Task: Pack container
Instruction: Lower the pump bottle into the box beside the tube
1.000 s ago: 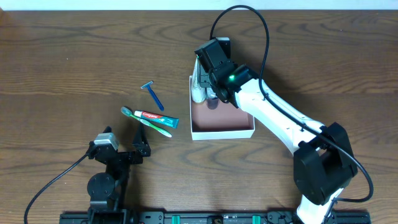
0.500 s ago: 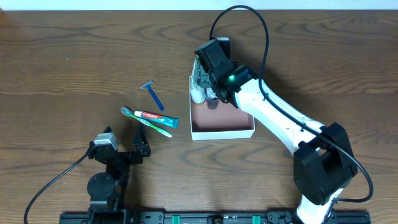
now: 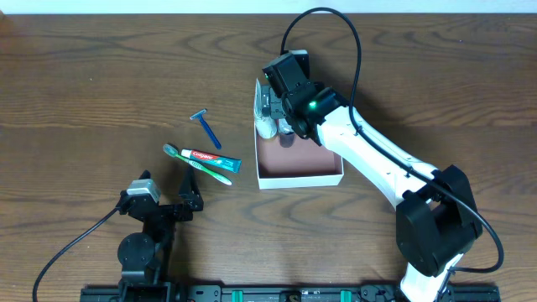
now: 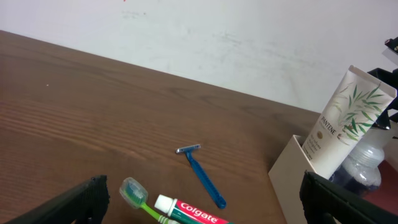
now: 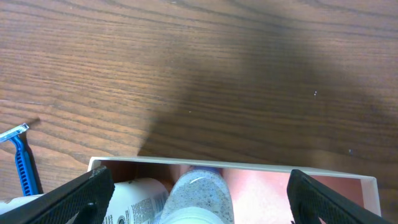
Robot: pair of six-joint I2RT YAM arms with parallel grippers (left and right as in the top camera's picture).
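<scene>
Brown wood-grain worktop (image 3: 75, 92) carries everything. At the lower left of the overhead view the left tool (image 4: 202, 190) is spread wide and empty. Just above it lie the loose toiletries. A green toothbrush (image 3: 173, 152) and a toothpaste tube (image 3: 211, 158) lie together, long axes running left to right with a slight downward slant. A blue razor (image 3: 207, 128) lies a little higher, handle slanting down to the right. Right of them, mid-frame, sits the container (image 3: 302, 181), with a white shampoo tube (image 4: 345, 121) and a clear bottle (image 4: 367, 158) propped in its upper-left corner. The right tool (image 5: 199, 186) hovers over that corner, fingers wide, gripping nothing. The loose items lie left of the container and nearer the left arm, which looks better placed for the next pick.
</scene>
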